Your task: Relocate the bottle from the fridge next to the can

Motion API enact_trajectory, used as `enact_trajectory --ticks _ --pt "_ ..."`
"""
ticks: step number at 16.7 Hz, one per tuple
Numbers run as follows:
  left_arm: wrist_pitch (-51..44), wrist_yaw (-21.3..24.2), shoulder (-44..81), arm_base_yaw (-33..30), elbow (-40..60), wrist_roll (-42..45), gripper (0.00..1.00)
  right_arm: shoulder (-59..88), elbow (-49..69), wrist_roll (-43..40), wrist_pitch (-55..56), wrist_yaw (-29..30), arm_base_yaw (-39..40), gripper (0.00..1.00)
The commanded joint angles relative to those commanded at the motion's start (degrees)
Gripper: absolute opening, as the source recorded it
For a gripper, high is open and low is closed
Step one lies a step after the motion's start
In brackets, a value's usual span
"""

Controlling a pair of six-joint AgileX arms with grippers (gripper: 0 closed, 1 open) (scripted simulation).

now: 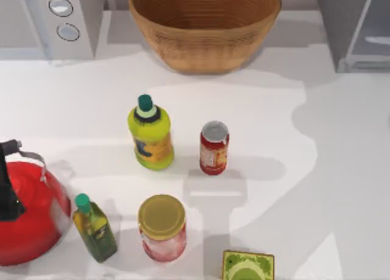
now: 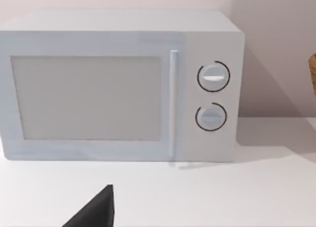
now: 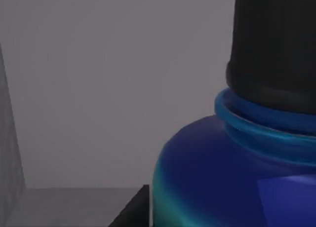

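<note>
White table: open room right of can; bottle inside fridge; end effector state unclear.

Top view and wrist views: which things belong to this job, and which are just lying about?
Job:
bottle, close to the right wrist camera, grey walls around it
fridge
can

Lying about:
microwave
basket
yellow-green bottle
jar
oil bottle
kettle
green box

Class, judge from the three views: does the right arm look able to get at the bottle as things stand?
Probably yes: in the right wrist view the bottle with its black cap looms very close against grey fridge walls, nothing between.
</note>
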Motion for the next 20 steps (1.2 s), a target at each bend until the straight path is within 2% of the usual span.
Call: enact_trajectory --ticks 11,18,20 --pt "0.0 0.0 0.0 0.0 0.0 0.0 1.0 -19.08 -33.44 0.16 13.28 -4.42 -3.95 0.0" --pt "0.0 0.0 0.0 0.0 0.0 0.0 1.0 -20.08 -35.06 0.26 14.26 -4.56 -3.81 0.0" --pt "0.0 0.0 0.0 0.0 0.0 0.0 1.0 -19.24 -35.62 0.23 15.79 -2.61 -1.87 0.0"
